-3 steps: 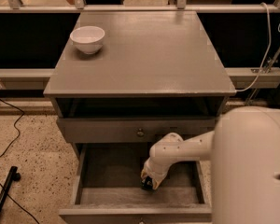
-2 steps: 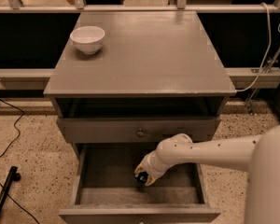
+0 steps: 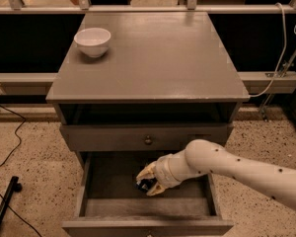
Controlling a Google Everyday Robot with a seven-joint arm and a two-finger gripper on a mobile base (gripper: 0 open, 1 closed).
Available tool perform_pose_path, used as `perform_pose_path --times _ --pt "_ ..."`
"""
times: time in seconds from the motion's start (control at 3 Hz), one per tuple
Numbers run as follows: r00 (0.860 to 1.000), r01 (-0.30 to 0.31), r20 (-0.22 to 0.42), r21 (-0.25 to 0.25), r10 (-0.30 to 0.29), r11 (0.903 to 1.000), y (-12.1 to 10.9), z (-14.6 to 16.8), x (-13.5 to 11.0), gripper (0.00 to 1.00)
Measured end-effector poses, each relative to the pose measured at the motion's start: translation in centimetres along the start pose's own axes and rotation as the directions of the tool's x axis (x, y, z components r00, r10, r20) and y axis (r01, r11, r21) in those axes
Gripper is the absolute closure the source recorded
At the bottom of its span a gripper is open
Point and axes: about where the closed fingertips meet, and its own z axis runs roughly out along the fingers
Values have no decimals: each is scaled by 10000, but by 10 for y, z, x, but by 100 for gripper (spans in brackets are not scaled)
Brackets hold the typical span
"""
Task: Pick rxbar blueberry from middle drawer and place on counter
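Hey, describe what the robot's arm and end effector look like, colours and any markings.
The arm is a smooth, rounded off-white tube dotted with small dark specks, with a ringed wrist. The end effector, down inside the open lower grey wooden drawer, is cream-yellow. No cables show on the arm.

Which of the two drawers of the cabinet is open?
The lower drawer: it is pulled out, and the gripper is down inside it. The upper drawer, with the brass knob, is shut.
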Motion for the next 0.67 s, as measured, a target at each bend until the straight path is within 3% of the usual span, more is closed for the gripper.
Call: perform_pose_path --times 0.33,0.67 --pt "9971 506 520 1033 -562 9934 -8 -56 -23 100" --pt "9930 1174 -81 1960 -1181 9735 0 -126 -14 100"
